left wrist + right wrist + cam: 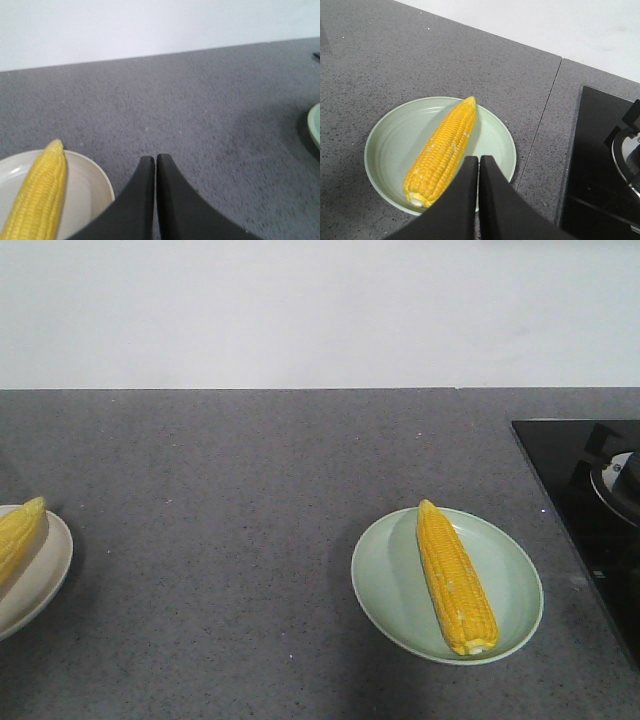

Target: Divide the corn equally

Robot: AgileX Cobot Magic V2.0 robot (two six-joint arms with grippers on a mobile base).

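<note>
One cob of corn [455,578] lies on a pale green plate [520,580] on the right of the grey counter, tip pointing away. A second cob of corn [17,533] lies on a cream plate [50,570] cut off by the left edge. In the right wrist view my right gripper [478,159] hovers shut and empty short of the green plate [390,145] and its corn [442,150]. In the left wrist view my left gripper [155,158] is shut and empty over bare counter, just right of the cream plate [85,185] and its corn [40,192].
A black cooktop [585,510] with a burner [620,480] fills the counter's right side; it shows in the right wrist view too [600,165]. A white wall [320,310] backs the counter. The green plate's rim [315,125] shows at the left wrist view's right edge.
</note>
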